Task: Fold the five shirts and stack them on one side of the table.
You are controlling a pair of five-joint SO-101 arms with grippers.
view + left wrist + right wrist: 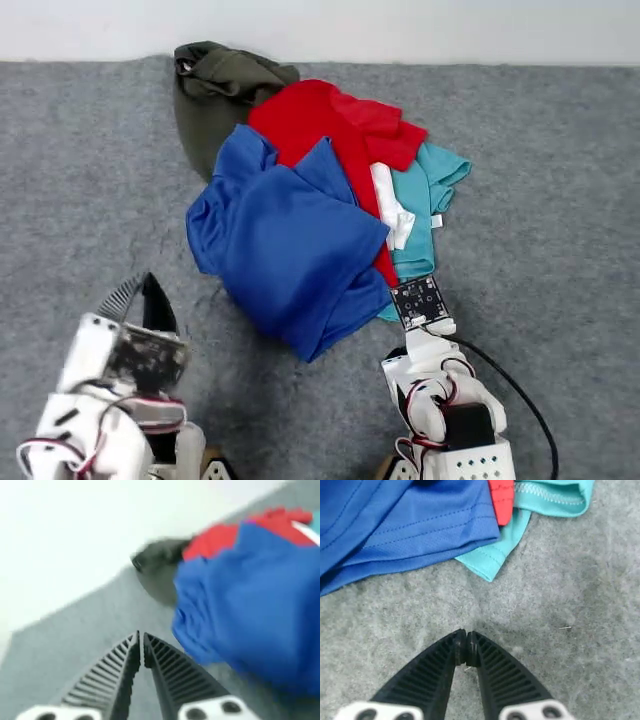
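Across the grey felt table (pixel 560 200), a crumpled blue jersey shirt (pixel 290 245) tops a heap with a red shirt (pixel 330 125) and a teal shirt (pixel 430 190). It is probably best to peel the blue one off alone by its hem. The right gripper (pixel 466 647), tips pressed together, sits just short of the teal hem. The left gripper (pixel 140 637), likewise pinched, hangs near the blue one.
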